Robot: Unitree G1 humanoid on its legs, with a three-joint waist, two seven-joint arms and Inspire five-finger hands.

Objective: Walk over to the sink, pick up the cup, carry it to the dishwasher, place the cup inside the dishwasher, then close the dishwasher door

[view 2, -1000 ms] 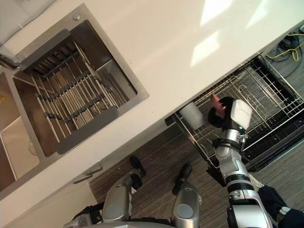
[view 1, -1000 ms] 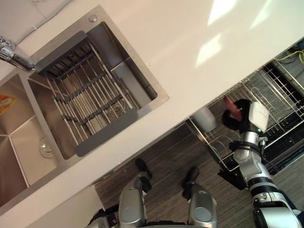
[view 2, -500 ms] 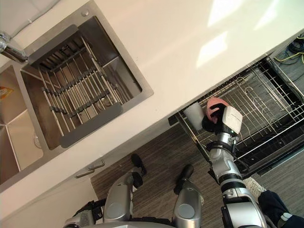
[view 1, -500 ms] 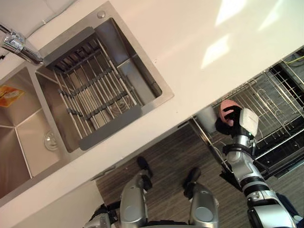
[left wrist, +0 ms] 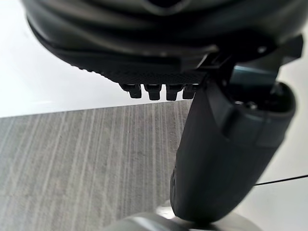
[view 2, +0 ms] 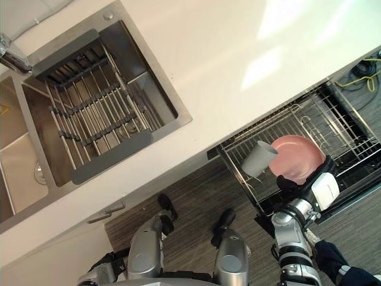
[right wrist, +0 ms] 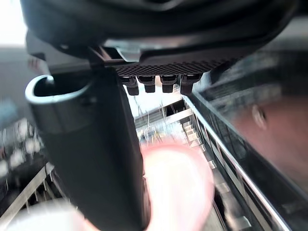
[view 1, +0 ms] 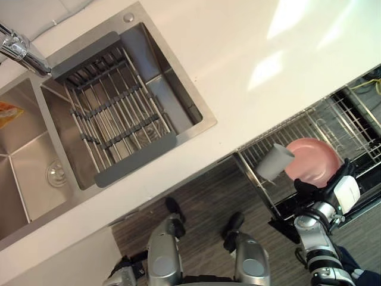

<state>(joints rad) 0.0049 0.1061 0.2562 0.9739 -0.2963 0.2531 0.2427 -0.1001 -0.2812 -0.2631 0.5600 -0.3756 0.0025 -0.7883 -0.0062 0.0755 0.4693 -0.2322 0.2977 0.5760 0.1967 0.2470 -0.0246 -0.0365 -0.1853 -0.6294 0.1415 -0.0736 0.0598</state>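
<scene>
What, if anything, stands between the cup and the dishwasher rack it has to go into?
Nothing visible: the cup already rests tilted in the rack beside a pink plate, with the right hand apart from it.

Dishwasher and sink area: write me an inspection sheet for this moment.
Surface: white countertop; grey striped floor below.
Job's things: grey cup lies tilted in the pulled-out dishwasher rack, beside a pink plate; dishwasher not yet closed.
Clutter: orange item in the left basin of the sink; drying rack across the other basin.
Hands: right hand by the rack, apart from the cup, open; left hand over the floor, open, holding nothing.
Cables: yellow cable on the floor past the dishwasher.
Surroundings: faucet by the sink.
</scene>
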